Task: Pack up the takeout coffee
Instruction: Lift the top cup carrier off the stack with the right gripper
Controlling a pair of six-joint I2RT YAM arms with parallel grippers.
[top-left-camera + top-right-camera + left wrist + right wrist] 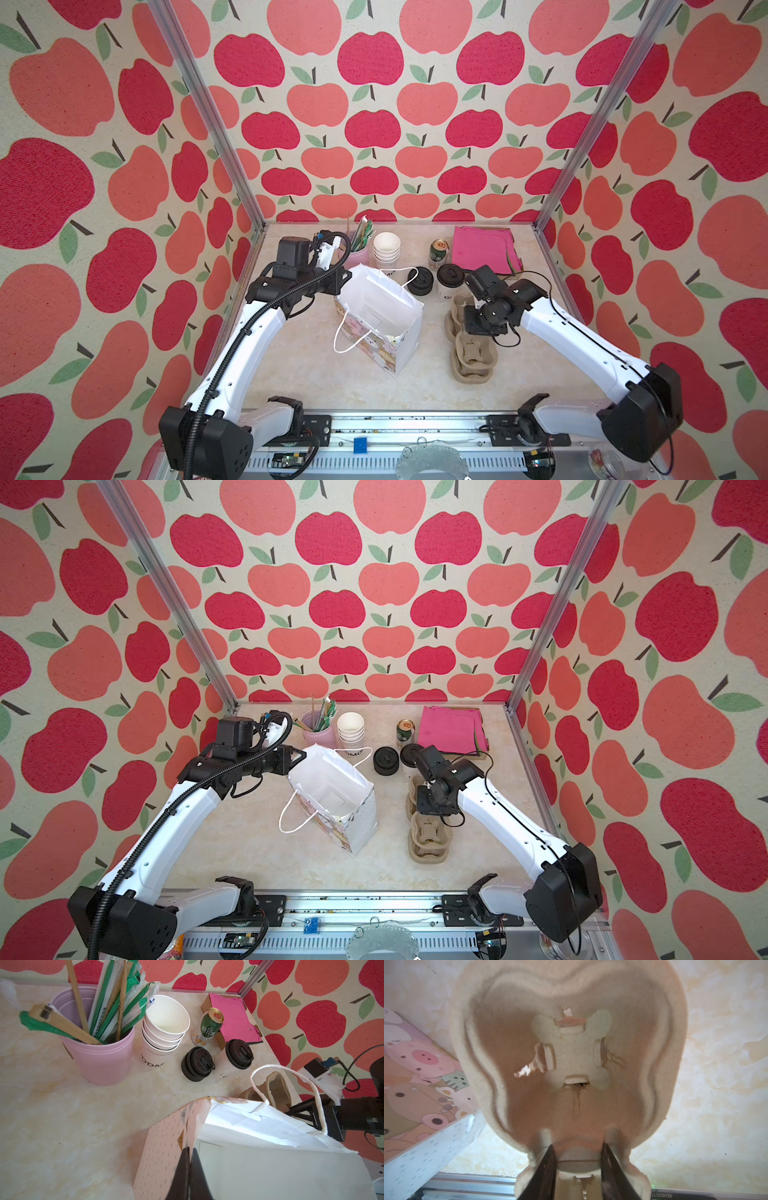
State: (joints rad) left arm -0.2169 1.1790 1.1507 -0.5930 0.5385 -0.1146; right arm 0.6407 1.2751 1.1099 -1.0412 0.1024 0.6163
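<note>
The takeout coffee (450,278) (411,755) (234,1057), a white cup with a black sip lid, stands upright behind the right arm. An open white paper bag (382,307) (332,787) with cartoon animals on its side stands mid-table. My left gripper (190,1151) is shut on the bag's far-left rim, also seen in a top view (348,275). A pulp cup carrier (473,361) (571,1053) lies to the right of the bag. My right gripper (578,1147) points down and grips the carrier's narrow middle neck between its fingers.
At the back stand a pink cup of straws (357,249), a stack of lidless white cups (386,249), a green-and-gold can (438,253) and pink napkins (484,249). A stack of black lids (419,281) sits just left of the coffee.
</note>
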